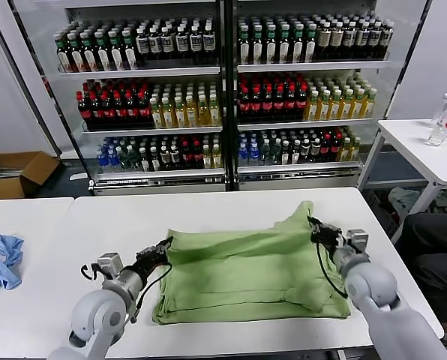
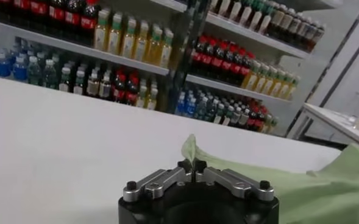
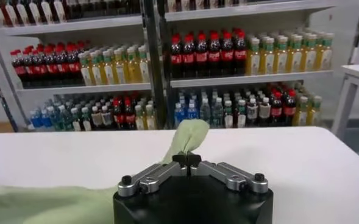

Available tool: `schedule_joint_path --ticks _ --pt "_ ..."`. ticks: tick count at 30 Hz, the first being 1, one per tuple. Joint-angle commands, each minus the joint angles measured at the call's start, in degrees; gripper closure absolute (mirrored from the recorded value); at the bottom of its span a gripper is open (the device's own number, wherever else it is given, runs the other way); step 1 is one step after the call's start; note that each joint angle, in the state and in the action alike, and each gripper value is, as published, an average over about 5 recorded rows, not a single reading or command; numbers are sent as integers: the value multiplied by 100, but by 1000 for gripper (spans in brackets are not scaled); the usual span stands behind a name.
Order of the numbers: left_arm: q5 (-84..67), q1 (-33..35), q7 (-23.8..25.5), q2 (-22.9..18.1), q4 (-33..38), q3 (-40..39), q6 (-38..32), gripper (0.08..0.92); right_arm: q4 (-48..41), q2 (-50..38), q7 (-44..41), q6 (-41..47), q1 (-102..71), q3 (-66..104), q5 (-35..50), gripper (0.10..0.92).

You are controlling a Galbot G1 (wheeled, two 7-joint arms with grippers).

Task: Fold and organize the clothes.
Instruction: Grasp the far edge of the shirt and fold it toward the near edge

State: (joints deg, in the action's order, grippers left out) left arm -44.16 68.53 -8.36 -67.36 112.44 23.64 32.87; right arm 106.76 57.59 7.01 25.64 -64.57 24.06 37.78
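The light green polo shirt (image 1: 250, 271) lies partly folded on the white table (image 1: 208, 210), its far right corner lifted into a peak. My left gripper (image 1: 166, 247) is shut on the shirt's left edge; in the left wrist view the cloth (image 2: 325, 182) is pinched between the fingertips (image 2: 192, 165). My right gripper (image 1: 313, 223) is shut on the shirt's far right corner, holding it a little above the table; the right wrist view shows green cloth (image 3: 185, 137) rising from the closed tips (image 3: 186, 160). Collar, buttons and print are hidden.
A light blue cloth (image 1: 0, 259) lies on the left table. Drink coolers (image 1: 223, 90) with bottles stand behind. A side table (image 1: 426, 150) with a bottle (image 1: 442, 120) is at the right. A cardboard box (image 1: 13, 174) sits on the floor at left.
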Motion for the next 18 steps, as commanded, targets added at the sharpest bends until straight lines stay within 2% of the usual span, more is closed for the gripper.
schedule_joint_path --ticks 1,7,10,13,18 --pt "667 968 97 38 534 85 24 914 1146 43 66 66 -1712 901 -134 918" --pt "1358 1100 188 19 465 -15 23 914 1102 287 139 572 -1966 901 -501 917" --pt "1670 1131 164 -46 464 -63 15 914 1080 396 159 736 -1970 797 -781 876" --pt "1812 1248 -13 -166 599 -84 -105 860 1188 493 166 687 -2059 762 -965 792" --pt "2373 1673 -550 -489 740 -202 -612 709 1454 572 141 556 -2327 832 -1149 645"
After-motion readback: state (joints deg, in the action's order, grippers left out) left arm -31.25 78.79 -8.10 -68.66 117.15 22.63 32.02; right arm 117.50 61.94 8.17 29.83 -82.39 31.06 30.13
